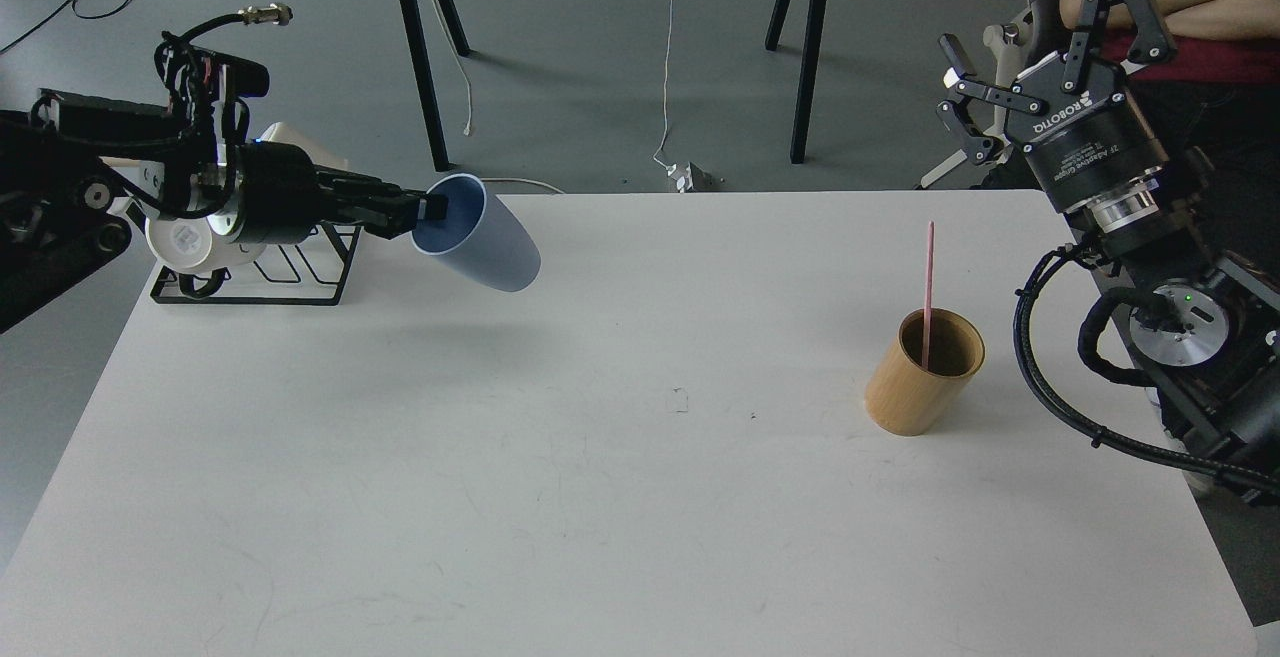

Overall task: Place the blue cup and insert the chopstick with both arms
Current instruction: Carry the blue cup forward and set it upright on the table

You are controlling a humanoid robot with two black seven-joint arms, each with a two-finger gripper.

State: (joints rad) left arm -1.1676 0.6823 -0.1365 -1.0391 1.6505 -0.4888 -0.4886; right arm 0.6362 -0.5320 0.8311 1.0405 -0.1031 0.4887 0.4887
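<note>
From the head view, the left gripper [432, 207] is pinching the rim of the blue cup [490, 242], one finger going inside the mouth, and is holding it clear above the far-left part of the surface [500, 497], long axis tipped with the mouth facing the arm and the base pointing right and down. The right gripper [1030, 42] is hanging with its fingers spread wide and empty, above and beyond the chopstick [929, 282], which is standing nearly upright in the wooden holder [915, 392], nearer this arm.

Left claw [432, 207] reaches rightward, fingers pinched together; right claw [1040, 37] points up, fingers spread.
</note>
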